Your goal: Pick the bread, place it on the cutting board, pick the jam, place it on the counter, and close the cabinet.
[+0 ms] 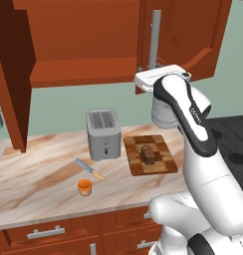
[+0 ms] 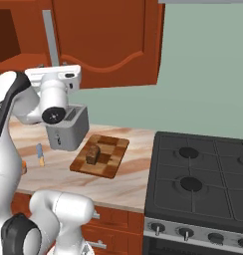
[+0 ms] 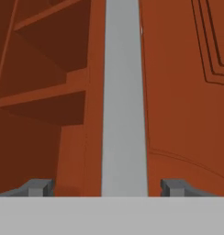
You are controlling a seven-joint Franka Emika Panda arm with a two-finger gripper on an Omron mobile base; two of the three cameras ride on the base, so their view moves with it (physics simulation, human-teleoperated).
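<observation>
While open, tool (image 3: pixel 108 187) astride cabinet (image 3: pixel 178 92) handle (image 3: pixel 124 101).

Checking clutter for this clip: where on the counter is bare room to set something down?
The counter is bare left of the toaster, and in front of the cutting board toward the edge. It is crowded between toaster, knife and jam; the bread sits mid-board.

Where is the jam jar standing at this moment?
In the left base view the jam jar stands on the counter near its front edge, just in front of the orange-handled knife and the toaster.
</observation>
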